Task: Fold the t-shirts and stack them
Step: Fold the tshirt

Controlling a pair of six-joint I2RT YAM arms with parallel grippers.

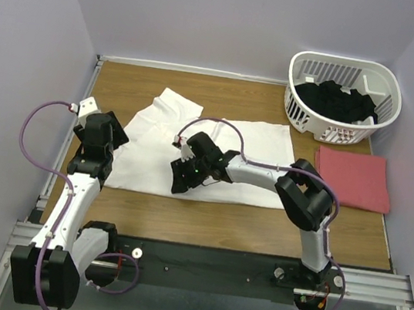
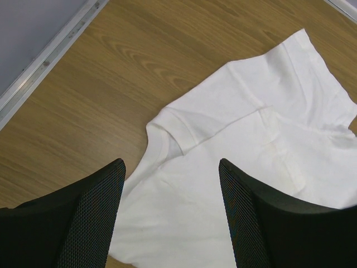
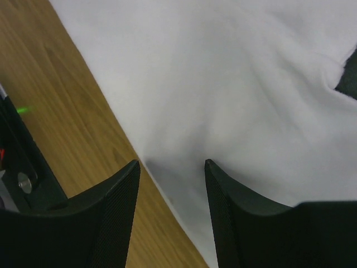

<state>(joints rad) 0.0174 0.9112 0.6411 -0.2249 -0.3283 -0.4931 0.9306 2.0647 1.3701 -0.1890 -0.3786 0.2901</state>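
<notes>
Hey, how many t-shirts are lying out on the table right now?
2. The white t-shirt lies spread flat mid-table. The salmon-red t-shirt lies folded at the right, on the near side of the basket. The dark clothes in the basket may hide more.

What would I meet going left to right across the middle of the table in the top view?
left tool → white t-shirt → right tool → folded salmon-red t-shirt
</notes>
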